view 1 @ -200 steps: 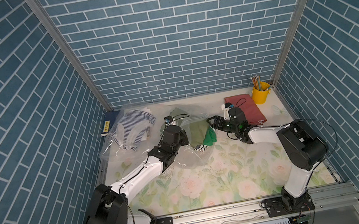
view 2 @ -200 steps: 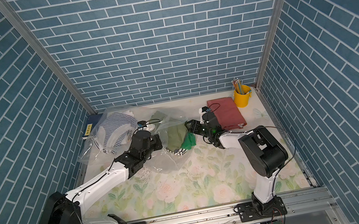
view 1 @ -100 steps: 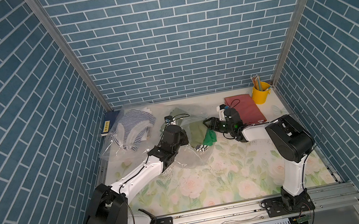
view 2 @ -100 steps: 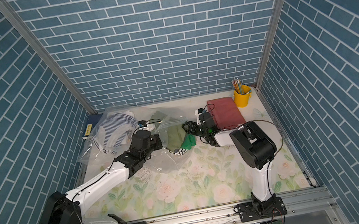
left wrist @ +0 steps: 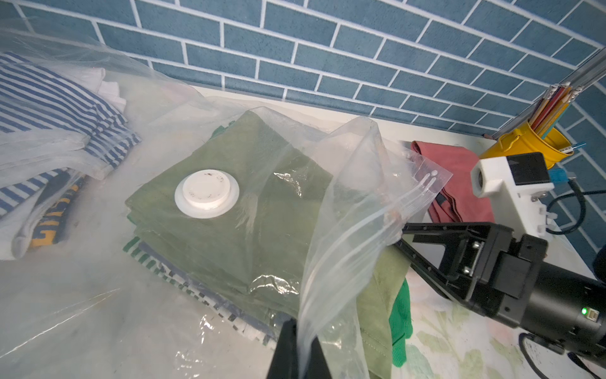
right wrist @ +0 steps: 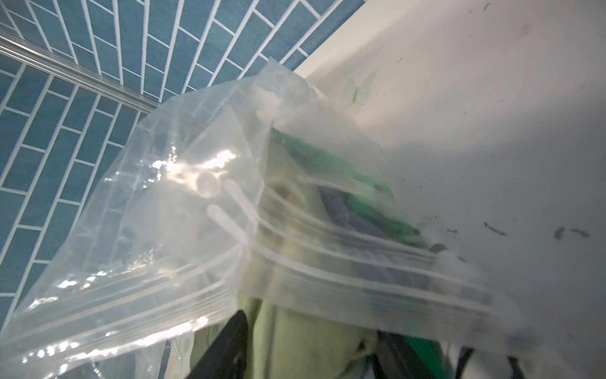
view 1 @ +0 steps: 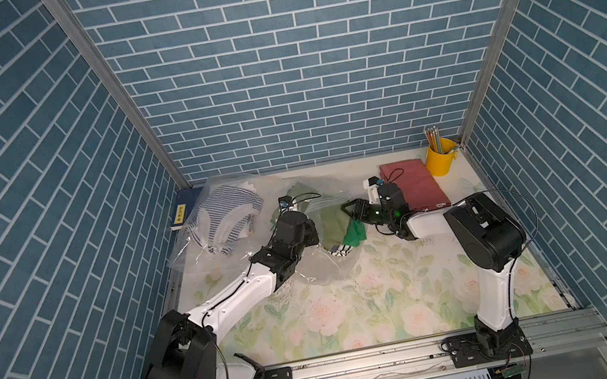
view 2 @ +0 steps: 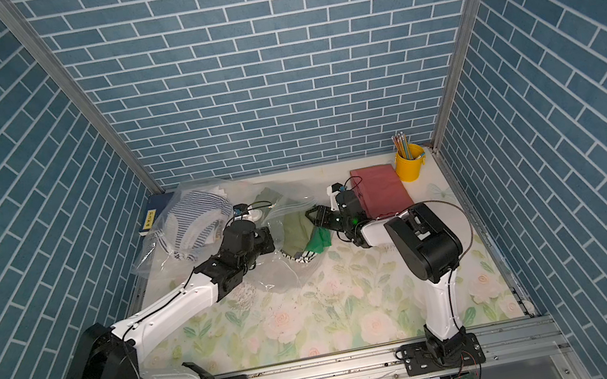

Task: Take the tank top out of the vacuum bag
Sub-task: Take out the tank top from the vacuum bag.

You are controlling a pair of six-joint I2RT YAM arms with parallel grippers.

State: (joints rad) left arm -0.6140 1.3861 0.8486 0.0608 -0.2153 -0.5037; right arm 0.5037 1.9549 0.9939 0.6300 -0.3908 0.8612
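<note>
My left gripper (left wrist: pixel 298 347) is clenched on the edge of the vacuum bag (left wrist: pixel 347 183). My right gripper (left wrist: pixel 401 236) is spread at its mouth, straddling the green tank top (left wrist: pixel 380 295), which lies mostly inside.

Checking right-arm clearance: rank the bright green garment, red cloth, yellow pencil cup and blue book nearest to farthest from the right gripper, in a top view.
From the right gripper, in a top view:
1. bright green garment: right beside it, toward the front.
2. red cloth: to its right.
3. yellow pencil cup: back right corner.
4. blue book: back left corner.
</note>
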